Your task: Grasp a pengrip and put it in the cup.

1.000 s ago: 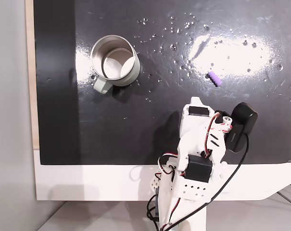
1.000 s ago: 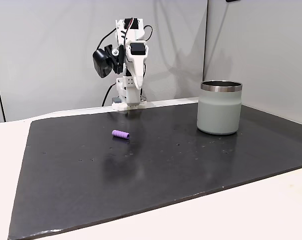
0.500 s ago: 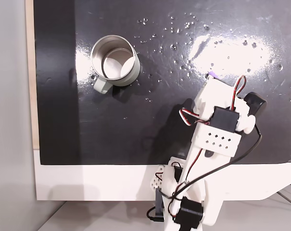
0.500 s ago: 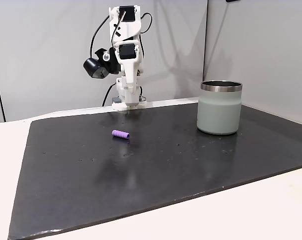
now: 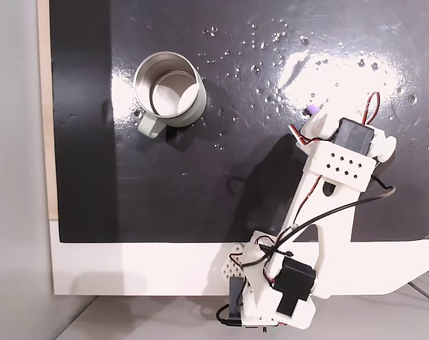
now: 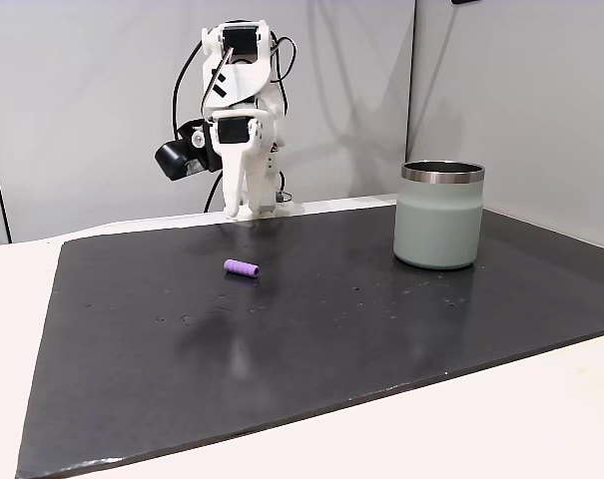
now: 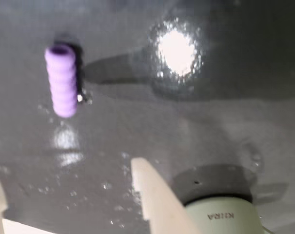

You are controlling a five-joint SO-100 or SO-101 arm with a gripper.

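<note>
My pincer [image 7: 64, 190] hangs open above the pengrip [image 7: 62, 80], not touching. Bare black table [image 6: 381, 329] all round; cup [image 6: 439, 215] well apart.

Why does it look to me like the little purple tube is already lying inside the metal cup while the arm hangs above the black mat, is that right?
Not quite. The purple tube is not in the cup; it lies on the black mat, well apart from the cup, as the side-on fixed view shows. The arm does hang above the mat, its gripper over the tube's end of it.
</note>
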